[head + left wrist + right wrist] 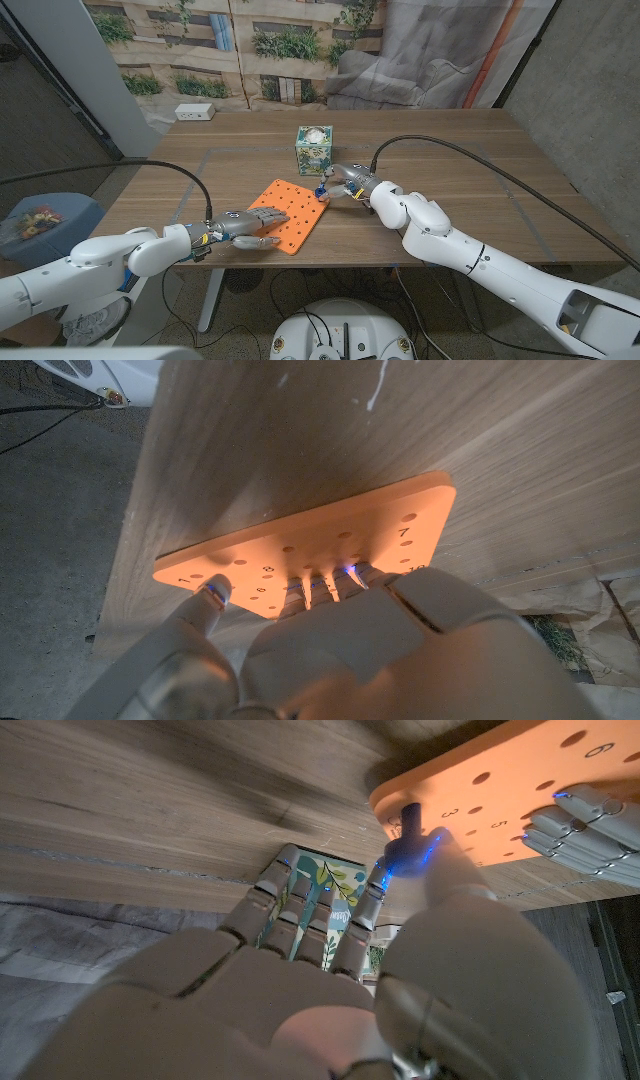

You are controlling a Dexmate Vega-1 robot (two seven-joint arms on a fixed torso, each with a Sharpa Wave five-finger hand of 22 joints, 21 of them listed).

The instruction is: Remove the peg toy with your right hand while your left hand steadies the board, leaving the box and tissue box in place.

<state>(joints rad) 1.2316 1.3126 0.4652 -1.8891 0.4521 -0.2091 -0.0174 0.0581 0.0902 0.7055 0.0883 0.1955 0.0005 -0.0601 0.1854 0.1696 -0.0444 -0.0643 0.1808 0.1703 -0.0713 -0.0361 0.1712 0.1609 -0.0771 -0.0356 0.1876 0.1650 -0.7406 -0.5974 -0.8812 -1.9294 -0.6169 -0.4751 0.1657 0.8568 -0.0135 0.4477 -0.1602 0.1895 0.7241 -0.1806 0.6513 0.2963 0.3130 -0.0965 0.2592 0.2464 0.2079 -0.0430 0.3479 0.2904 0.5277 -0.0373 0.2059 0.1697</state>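
One peg toy (408,823) pinched by right hand (345,183); left hand (252,222) presses board (288,213).

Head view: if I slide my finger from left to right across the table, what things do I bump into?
Left hand → orange board → peg → right hand. The tissue box sits farther back, above the board and peg, so its place in the row is unclear.

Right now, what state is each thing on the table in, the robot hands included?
Orange peg board: flat on the table, pressed by the left robot hand.
Peg toy: at the board's corner, pinched by the right robot hand.
Tissue box: upright, untouched.
Left robot hand: fingers on the board.
Right robot hand: pinching the peg.
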